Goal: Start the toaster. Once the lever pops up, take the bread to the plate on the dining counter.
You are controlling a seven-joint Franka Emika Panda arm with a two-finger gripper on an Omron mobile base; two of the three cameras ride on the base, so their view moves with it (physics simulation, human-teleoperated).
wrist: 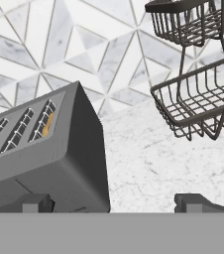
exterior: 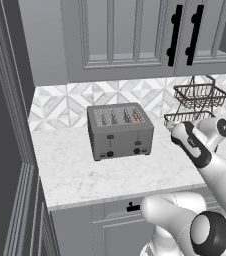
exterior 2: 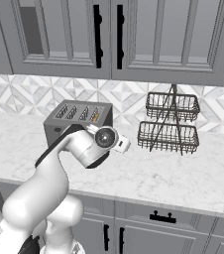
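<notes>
Grey cabinets (exterior: 120, 35) with black handles hang over the countertop (exterior: 85, 175), white marble look, tiled backsplash (exterior: 60, 102) behind it. Drawers below the front edge.

The toaster (exterior: 120, 131) sits toward the back of the countertop, near the backsplash, front facing out, nearer the left end in the left base view. Four slots on top; an orange-tan bit of the bread (exterior: 137, 116) shows in the rightmost slot, also seen in the hand view (wrist: 47, 125). The lever (exterior: 137, 142) is the right-hand black tab on the front, a black knob (exterior: 136, 150) right under it. Twin tab and knob to its left.

A two-tier dark wire basket (exterior 2: 168, 124) stands to the right of the toaster, near the backsplash, apart from it.

My arm (exterior: 220, 175) reaches over the front edge, wrist between toaster and basket. My claw (wrist: 113, 202) is near the toaster's right front corner, touching nothing that I can see. Fingertips (wrist: 37, 202) stand wide apart, nothing between them.
</notes>
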